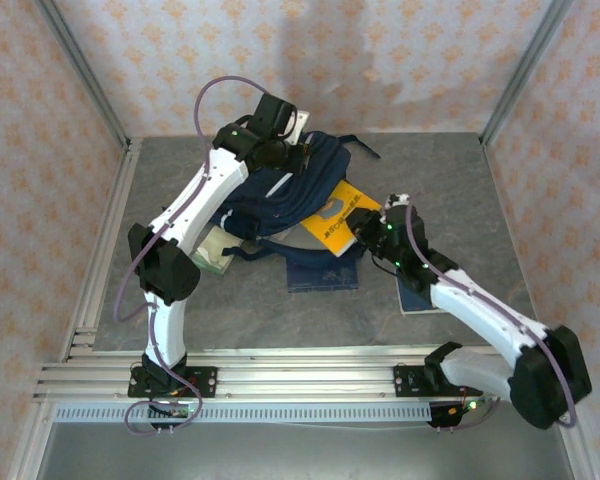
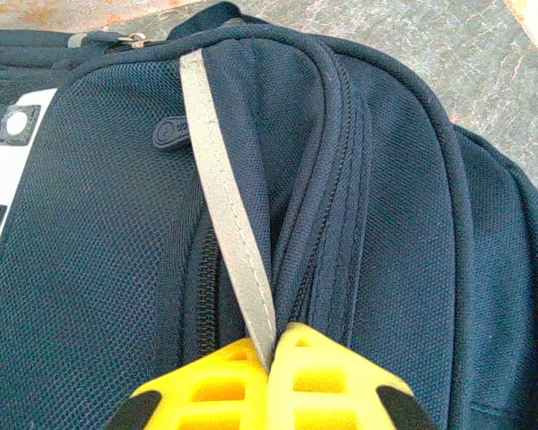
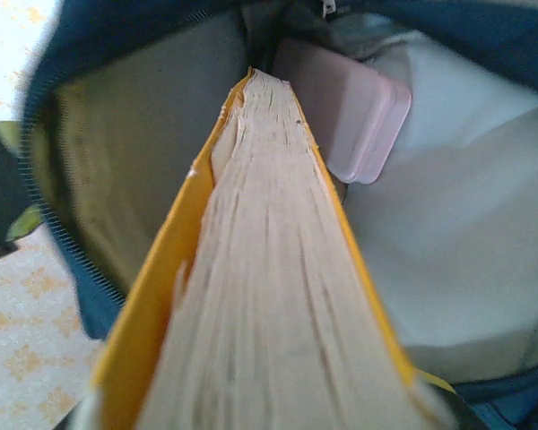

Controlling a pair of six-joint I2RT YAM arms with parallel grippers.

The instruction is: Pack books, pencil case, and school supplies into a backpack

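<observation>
I have two arms of the same build, with white shells on the long links and black housings at the joints. The left arm (image 1: 195, 200) and the right arm (image 1: 480, 312) each carry a lilac cable (image 1: 212, 95) along the outside (small green lights (image 1: 392, 242) glow near the right wrist). My bases (image 1: 165, 382) are black. My left end effector (image 2: 271, 358) has bright yellow, ribbed fingers (image 2: 327, 381) with black patches at their outer edges.

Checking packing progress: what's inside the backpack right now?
The pink pencil case lies inside the backpack against its pale lining, and the orange-yellow book is partway in. Whatever lies deeper is hidden by the book.
</observation>
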